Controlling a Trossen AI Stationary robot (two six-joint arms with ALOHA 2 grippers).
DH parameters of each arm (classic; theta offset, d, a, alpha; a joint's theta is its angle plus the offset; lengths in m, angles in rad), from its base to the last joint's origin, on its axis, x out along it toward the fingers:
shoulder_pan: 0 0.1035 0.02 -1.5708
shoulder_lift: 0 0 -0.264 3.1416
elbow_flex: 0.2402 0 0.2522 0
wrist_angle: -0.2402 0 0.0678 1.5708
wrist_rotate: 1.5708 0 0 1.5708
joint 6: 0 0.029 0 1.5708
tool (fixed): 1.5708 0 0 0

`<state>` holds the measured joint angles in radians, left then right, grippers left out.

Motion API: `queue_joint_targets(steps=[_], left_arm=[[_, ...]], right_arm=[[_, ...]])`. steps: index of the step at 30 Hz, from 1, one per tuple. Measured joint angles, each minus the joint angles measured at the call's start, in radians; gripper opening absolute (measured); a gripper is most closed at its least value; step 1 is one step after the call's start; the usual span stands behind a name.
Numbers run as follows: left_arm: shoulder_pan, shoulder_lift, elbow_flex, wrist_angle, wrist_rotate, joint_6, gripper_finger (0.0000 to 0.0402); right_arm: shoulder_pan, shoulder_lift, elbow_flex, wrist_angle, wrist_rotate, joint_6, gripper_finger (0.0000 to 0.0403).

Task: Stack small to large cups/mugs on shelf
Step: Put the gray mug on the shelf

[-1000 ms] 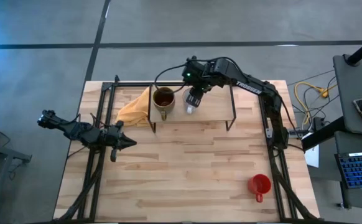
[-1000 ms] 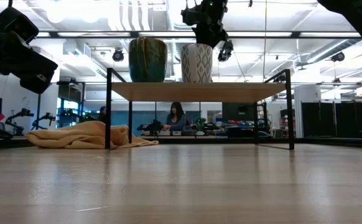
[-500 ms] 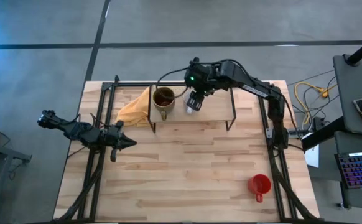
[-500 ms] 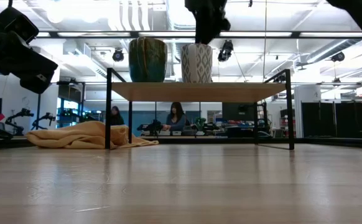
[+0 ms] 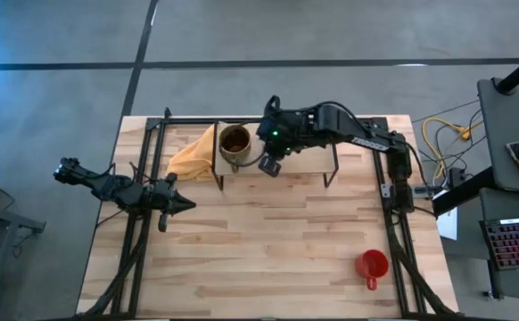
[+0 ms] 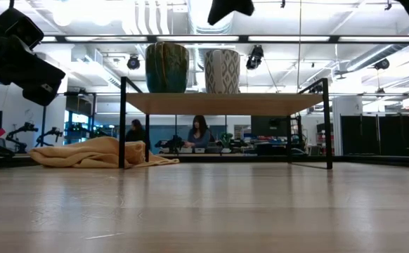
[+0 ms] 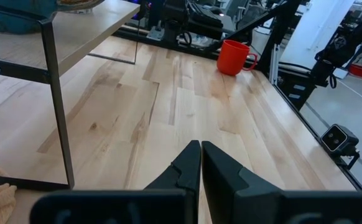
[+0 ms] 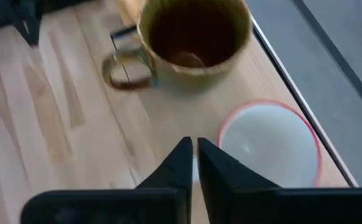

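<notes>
**Two mugs on the shelf, red one to go**

The brownish-olive glazed mug (image 5: 234, 143) and the white mug (image 8: 269, 144) sit side by side on the small light-wood shelf (image 5: 306, 163). Right pincer (image 8: 191, 163) hovers above them, clenched, empty. Looks like the next step is fetching the glossy red mug (image 5: 372, 265), well apart at the desk's (image 5: 268, 241) near corner. Left pincer (image 7: 200, 160) waits, clenched.

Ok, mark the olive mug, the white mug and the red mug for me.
olive mug (image 8: 193, 34): right wrist view, on its dark inside.
white mug (image 6: 222, 71): low view, on its patterned side wall.
red mug (image 5: 372, 264): high view, on its open top.
</notes>
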<state>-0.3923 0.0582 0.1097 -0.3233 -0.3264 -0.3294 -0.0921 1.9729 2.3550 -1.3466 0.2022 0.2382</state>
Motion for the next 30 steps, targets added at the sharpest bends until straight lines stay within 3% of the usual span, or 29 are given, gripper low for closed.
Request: queue_joint_targets(steps=[9, 14, 30], left_arm=[[0.0, 0.0, 0.0, 0.0, 0.0, 0.0, 0.0], [0.0, -0.001, 0.0, 0.0, 0.0, 0.0, 0.0], [0.0, 0.0, 0.0, 0.0, 0.0, 0.0, 0.0]], right_arm=[[0.023, 0.073, -0.002, 0.004, 0.005, 0.05, 0.0009], [0.05, 0.085, -0.002, -0.011, 0.107, 0.05, 0.0009], [0.064, 0.119, -0.003, -0.097, 0.115, 0.102, 0.0008]])
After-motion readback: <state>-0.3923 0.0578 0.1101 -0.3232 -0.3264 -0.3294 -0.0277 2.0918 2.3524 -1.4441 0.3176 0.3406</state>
